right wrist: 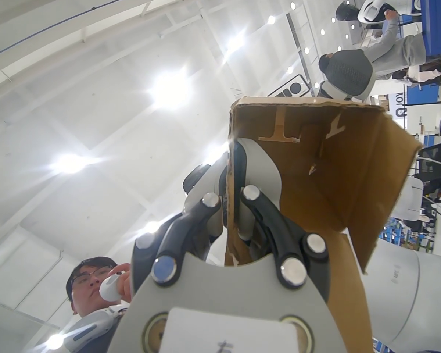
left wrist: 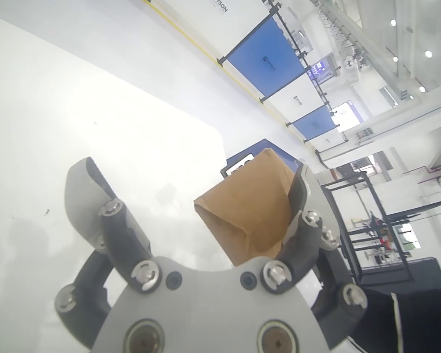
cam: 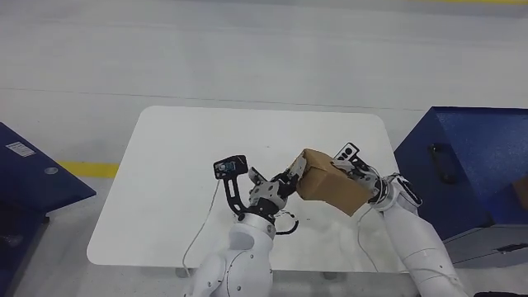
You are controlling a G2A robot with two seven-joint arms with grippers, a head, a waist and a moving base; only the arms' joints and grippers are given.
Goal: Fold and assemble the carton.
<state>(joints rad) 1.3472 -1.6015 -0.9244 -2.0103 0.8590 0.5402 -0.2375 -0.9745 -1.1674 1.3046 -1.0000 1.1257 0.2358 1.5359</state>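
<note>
Counter: a white, round-cornered counter is shown beneath both arms.
Carton: a brown corrugated-cardboard carton is held tilted between the two arms, apparently lifted off the counter's near right part; one end is seen open.
Step in hand: a panel is judged to be under folding. The wall grip should be firm, and pressure should be applied flat along the crease so that the board is not crushed.
Right pincer: clenched on one carton wall, one finger inside and one outside; the wrist is turned upward.
Left pincer: released and spread wide; one finger is laid against the carton's closed end, the other well apart.
</note>
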